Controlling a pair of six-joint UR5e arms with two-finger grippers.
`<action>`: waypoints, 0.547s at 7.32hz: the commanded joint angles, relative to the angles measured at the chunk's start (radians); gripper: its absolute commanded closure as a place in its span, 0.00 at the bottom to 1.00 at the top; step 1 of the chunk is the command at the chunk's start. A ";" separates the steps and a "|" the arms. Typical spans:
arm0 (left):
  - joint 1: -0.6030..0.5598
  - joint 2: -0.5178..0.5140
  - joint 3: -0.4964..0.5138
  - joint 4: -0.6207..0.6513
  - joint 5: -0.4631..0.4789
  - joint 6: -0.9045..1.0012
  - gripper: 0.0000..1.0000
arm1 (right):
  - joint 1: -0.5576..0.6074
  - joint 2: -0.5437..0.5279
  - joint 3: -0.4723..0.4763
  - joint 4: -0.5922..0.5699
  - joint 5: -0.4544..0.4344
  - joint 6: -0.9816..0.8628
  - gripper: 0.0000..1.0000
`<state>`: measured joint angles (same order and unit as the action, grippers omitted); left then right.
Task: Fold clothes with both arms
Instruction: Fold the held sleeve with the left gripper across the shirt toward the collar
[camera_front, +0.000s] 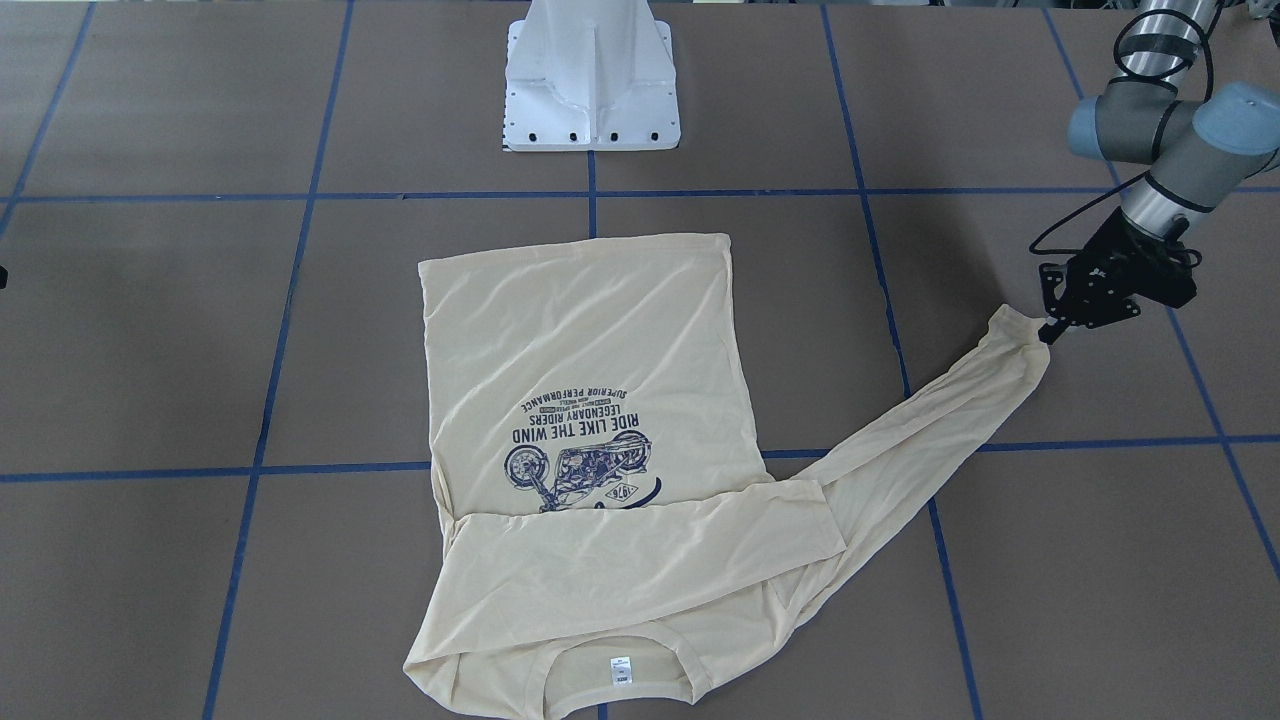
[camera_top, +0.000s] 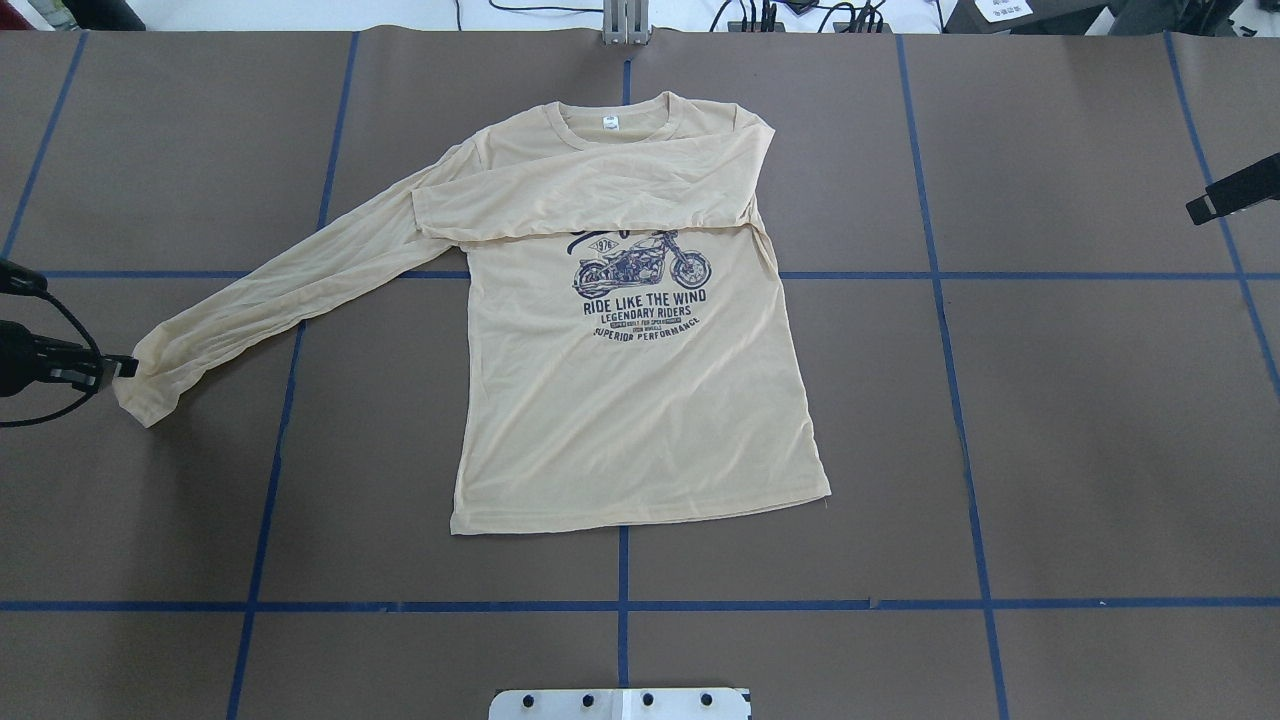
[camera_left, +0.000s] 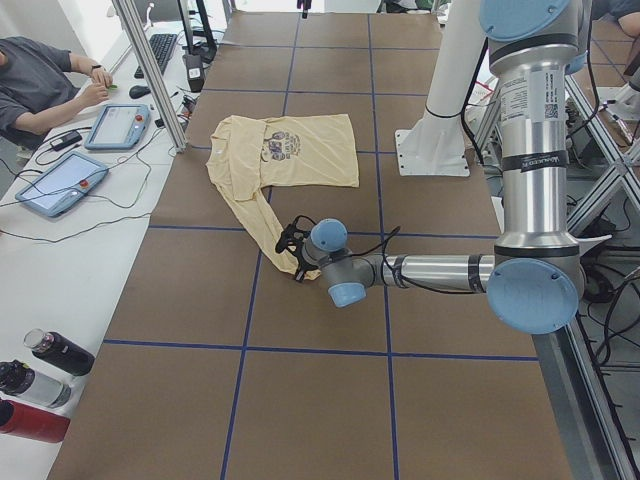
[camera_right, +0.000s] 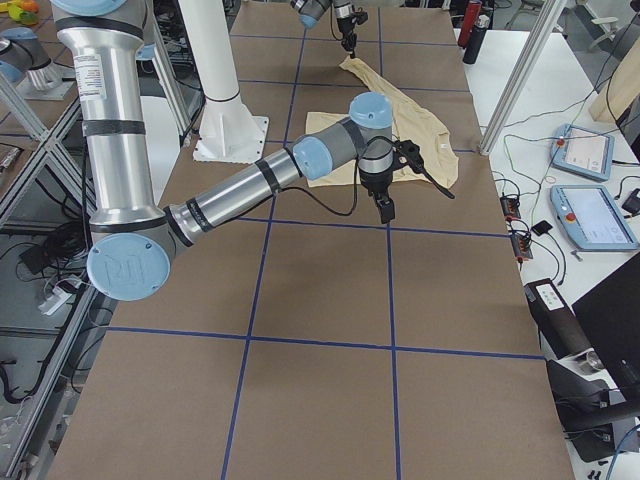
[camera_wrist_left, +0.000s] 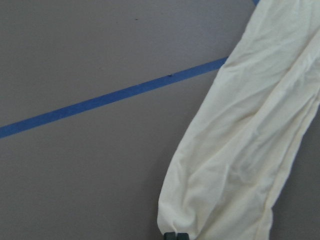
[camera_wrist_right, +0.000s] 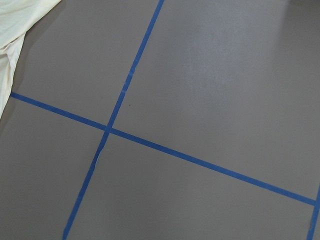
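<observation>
- left fingers (camera_front: 1048, 332) pinch the T-shirt (camera_front: 590, 400) sleeve cuff at frame right
- right fingers (camera_top: 1215, 203) hang over the worktop (camera_top: 1050, 400), wide open

The cream-yellow T-shirt (camera_top: 640, 400) is lying flat and print-up at the table's middle, its collar pointing to 12 o'clock. One sleeve (camera_top: 590, 195) is lying folded across the chest. The other sleeve (camera_top: 280, 290) is stretching out toward 8 o'clock, with the left gripper (camera_top: 125, 367) pinching its cuff. The right gripper (camera_top: 1205, 208) is hanging out at 2 o'clock, well apart from the cloth.
</observation>
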<state>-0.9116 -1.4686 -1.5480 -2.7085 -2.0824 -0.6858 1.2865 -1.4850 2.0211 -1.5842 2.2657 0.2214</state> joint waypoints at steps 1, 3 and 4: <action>-0.039 -0.104 -0.062 0.214 -0.025 0.008 1.00 | -0.001 0.002 -0.001 0.001 0.000 0.007 0.00; -0.052 -0.333 -0.070 0.498 -0.013 0.008 1.00 | -0.001 -0.003 -0.001 0.001 0.000 0.012 0.00; -0.053 -0.457 -0.069 0.642 -0.011 0.003 1.00 | -0.001 -0.005 -0.001 0.001 0.000 0.012 0.00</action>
<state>-0.9603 -1.7738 -1.6152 -2.2487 -2.0973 -0.6793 1.2855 -1.4870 2.0203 -1.5835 2.2657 0.2317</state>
